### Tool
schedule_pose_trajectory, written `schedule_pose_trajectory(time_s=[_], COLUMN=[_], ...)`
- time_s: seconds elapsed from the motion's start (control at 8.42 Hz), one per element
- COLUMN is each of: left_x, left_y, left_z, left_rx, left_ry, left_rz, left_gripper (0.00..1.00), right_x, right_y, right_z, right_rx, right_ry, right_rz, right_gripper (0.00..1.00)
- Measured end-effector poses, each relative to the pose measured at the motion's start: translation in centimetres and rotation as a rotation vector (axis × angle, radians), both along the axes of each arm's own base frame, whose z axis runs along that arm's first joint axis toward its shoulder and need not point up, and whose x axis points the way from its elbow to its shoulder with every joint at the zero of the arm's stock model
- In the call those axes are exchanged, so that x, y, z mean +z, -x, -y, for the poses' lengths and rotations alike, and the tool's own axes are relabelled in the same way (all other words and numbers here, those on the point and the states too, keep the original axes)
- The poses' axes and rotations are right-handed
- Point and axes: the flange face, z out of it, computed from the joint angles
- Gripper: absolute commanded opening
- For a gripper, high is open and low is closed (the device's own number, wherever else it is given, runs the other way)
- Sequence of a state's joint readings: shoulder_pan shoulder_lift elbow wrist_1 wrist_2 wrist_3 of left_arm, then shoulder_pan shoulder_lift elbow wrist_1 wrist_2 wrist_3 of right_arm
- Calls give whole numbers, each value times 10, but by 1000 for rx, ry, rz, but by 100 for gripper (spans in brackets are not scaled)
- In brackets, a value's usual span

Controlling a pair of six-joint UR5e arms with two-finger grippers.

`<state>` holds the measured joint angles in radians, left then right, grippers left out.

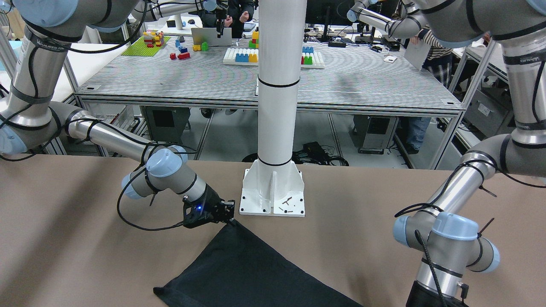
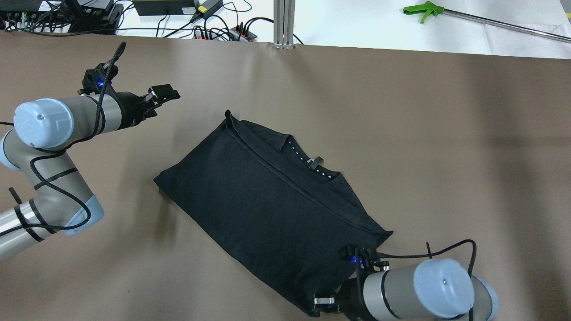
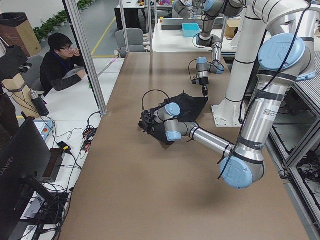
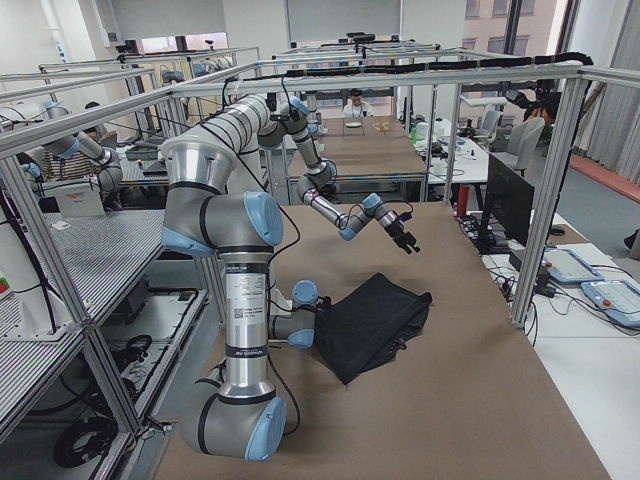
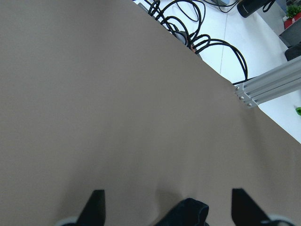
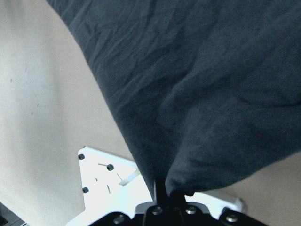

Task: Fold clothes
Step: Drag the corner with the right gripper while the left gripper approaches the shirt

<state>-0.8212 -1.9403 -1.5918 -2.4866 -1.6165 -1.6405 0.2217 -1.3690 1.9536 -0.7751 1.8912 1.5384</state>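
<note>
The clothes (image 2: 267, 200) are one black garment lying folded on the brown table, its collar and label facing the far side. My right gripper (image 2: 324, 304) is shut on the garment's near right corner, and the right wrist view shows the fabric (image 6: 188, 94) pinched between its fingers. From the front, my right gripper (image 1: 230, 217) holds that corner (image 1: 234, 225) just off the white base plate. My left gripper (image 2: 161, 97) hovers open to the left of the garment's far corner, apart from it. Its fingers (image 5: 97, 202) stand wide apart over bare table, and a bit of dark fabric (image 5: 186, 213) shows low between them.
A white pillar's base plate (image 1: 273, 192) stands at the robot's side of the table, close to the held corner. Cables (image 2: 214, 26) and an aluminium post (image 2: 284, 22) sit past the far edge, with a green grabber tool (image 2: 424, 9) beyond. A person (image 3: 60, 65) sits off to the side.
</note>
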Motion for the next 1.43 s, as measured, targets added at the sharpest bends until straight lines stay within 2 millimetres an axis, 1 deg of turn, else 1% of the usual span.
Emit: schedule_pose_trajectory(time_s=[0.12, 0.24, 0.36, 0.48, 0.59, 0.71, 0.83, 0.95, 1.07, 1.31, 1.43], left_x=[1, 1, 1, 1, 0, -3, -5, -9, -7, 4, 4], left_y=[0, 0, -1, -4, -8, -11, -13, -21, -35, -64, -69], left_z=[-1, -1, -2, -4, -6, -9, -13, -23, -40, -84, -104], left_rx=[0, 1, 4, 11, 21, 32, 58, 97, 135, 179, 194], left_ry=[1, 2, 1, 1, 1, -1, 0, 1, 7, 31, 57], left_rz=[0, 0, -1, -2, -4, -8, -16, -29, -32, -1, 30], left_gripper=[94, 94, 94, 94, 94, 94, 94, 94, 94, 94, 94], right_x=[-12, -17, -13, -9, -8, -6, -4, 0, 4, 9, 11], right_y=[11, 21, 28, 29, 24, 18, 11, 2, -8, -32, -44], right_z=[-21, -38, -52, -59, -59, -53, -37, -12, 14, 63, 84], right_rx=[-9, 34, 107, 176, 215, 244, 270, 295, 318, 365, 393], right_ry=[-11, -28, -50, -68, -78, -86, -89, -88, -84, -91, -110], right_rz=[22, 31, 24, 17, 16, 12, 3, -10, -28, -62, -76], right_gripper=[94, 94, 94, 94, 94, 94, 94, 94, 94, 94, 94])
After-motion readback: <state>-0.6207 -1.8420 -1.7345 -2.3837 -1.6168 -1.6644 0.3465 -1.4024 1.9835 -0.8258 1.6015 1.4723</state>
